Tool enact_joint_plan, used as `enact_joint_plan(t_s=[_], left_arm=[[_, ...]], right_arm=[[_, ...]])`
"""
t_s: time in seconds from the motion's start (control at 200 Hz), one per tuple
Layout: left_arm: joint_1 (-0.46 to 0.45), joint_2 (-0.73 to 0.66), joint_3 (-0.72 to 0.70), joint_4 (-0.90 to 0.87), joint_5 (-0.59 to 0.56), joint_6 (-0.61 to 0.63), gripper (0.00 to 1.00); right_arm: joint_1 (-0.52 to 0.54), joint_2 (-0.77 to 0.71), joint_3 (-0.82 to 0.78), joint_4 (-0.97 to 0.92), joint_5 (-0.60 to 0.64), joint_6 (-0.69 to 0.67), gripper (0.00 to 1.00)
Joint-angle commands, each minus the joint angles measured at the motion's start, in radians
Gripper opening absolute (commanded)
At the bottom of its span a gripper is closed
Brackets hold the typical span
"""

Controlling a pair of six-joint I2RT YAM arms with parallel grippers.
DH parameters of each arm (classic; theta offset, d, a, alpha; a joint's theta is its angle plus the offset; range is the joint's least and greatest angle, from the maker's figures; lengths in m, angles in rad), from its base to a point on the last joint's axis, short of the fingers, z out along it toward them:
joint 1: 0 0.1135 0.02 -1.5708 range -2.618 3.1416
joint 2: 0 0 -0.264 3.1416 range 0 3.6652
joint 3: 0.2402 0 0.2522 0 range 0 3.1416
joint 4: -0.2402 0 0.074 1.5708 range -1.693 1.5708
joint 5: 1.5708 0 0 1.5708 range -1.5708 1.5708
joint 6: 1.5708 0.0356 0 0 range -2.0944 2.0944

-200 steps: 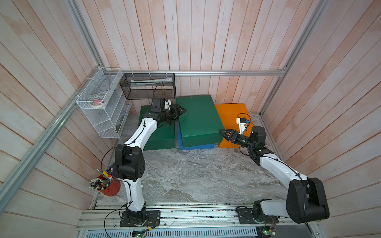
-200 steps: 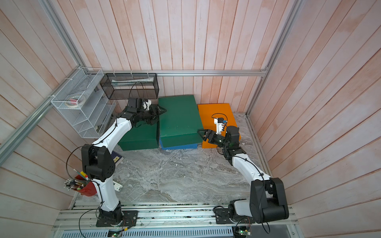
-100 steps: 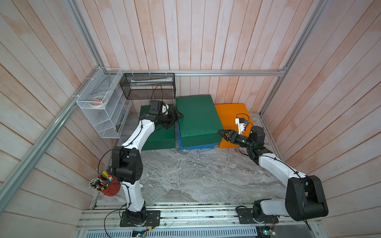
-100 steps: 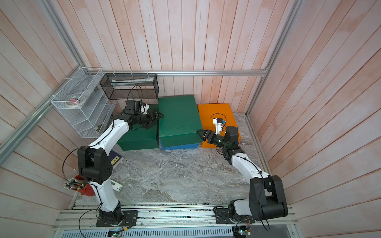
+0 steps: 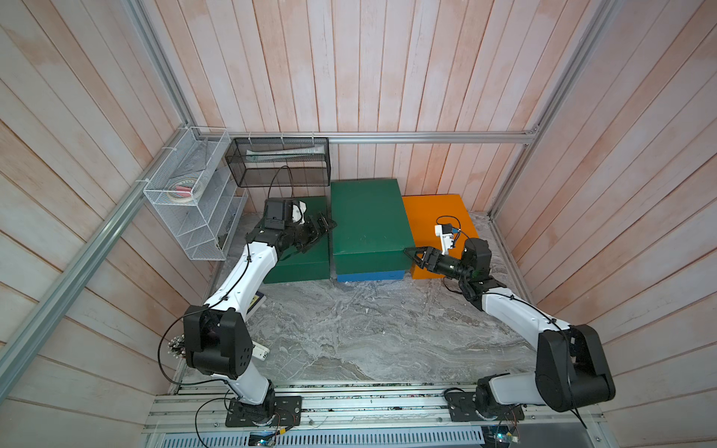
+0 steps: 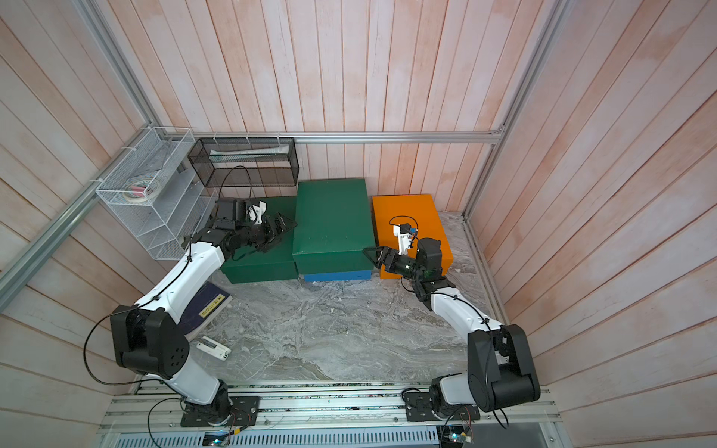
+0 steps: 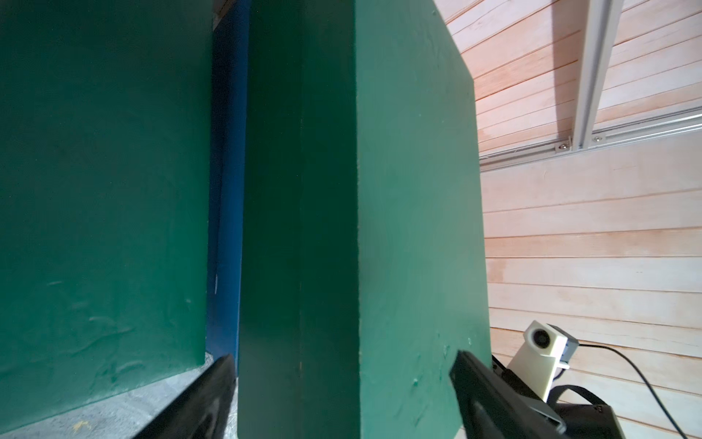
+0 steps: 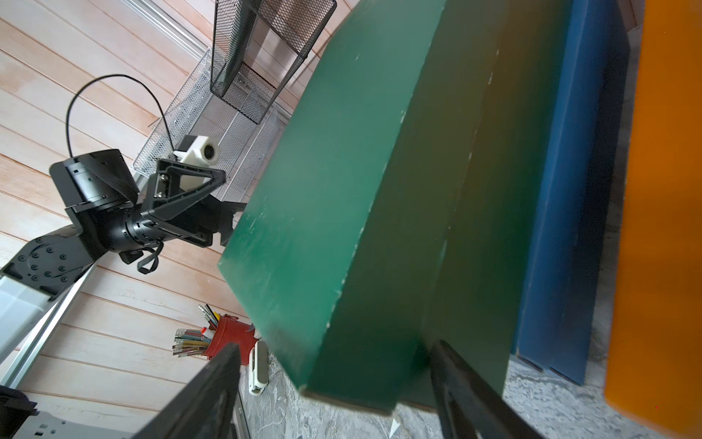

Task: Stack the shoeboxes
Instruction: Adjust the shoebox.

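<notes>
In a top view, at centre-left, the left gripper (image 5: 328,225), jaws wide, hovers over the low green box (image 5: 300,267). Beside it, the upper green box (image 5: 368,221) rests on the blue box (image 5: 370,276). The right gripper (image 5: 412,256), jaws wide, faces the upper green box's lower-right corner. The orange box (image 5: 430,217) sits rightmost.

The left shoebox (image 5: 302,269), middle shoebox (image 5: 370,275) and right shoebox (image 5: 430,217) stand side by side at the back wall (image 5: 368,77); the top shoebox (image 5: 366,221) rests on the middle one.
</notes>
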Motion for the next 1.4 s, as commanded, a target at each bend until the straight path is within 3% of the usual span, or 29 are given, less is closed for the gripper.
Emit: enact_joint_plan(t_s=[0.0,0.355,0.495,0.75,1.01,1.175,1.395], left_arm=[[-0.006,-0.063,-0.072,0.040,0.005,-0.014,0.93],[-0.051,-0.321,-0.372,0.074,-0.051,-0.018,0.93],[-0.063,-0.367,-0.420,0.096,-0.027,-0.031,0.86],[-0.146,-0.290,-0.419,0.175,0.007,-0.064,0.66],[-0.154,-0.199,-0.327,0.105,-0.080,-0.001,0.65],[-0.153,-0.133,-0.244,0.090,-0.074,0.030,0.66],[-0.154,-0.132,-0.258,0.120,-0.023,-0.003,0.66]], right_arm=[[0.000,-0.031,0.003,-0.053,0.024,-0.045,0.80],[-0.005,-0.028,0.043,-0.155,0.030,-0.102,0.80],[-0.004,-0.030,0.040,-0.155,0.026,-0.095,0.80],[-0.004,-0.051,0.041,-0.136,0.025,-0.074,0.80],[-0.004,-0.012,0.063,-0.101,0.015,-0.072,0.80],[-0.005,0.043,0.097,-0.099,0.008,-0.094,0.80],[-0.008,0.056,0.099,-0.063,-0.004,-0.078,0.80]])
